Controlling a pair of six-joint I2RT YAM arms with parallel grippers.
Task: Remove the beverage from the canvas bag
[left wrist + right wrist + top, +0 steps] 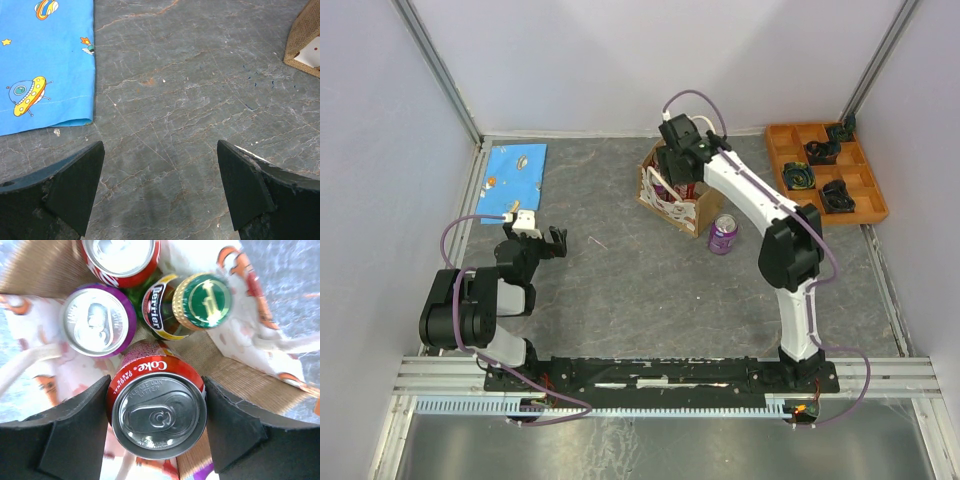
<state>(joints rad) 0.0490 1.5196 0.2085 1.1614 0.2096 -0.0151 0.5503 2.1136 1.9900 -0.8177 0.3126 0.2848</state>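
Note:
The canvas bag stands at the table's back middle, tan with white-and-red panels; its inside wall shows in the right wrist view. My right gripper reaches down into it and is shut on a red Coke can, with both pads against the can's sides. Beside it in the bag stand a purple can, a second red can and a green-capped Perrier bottle. A purple can stands on the table right of the bag. My left gripper is open and empty over bare table, far left of the bag.
A blue patterned cloth lies at the back left, also in the left wrist view. An orange compartment tray with dark parts sits at the back right. A corner of the bag shows at the left wrist view's right edge.

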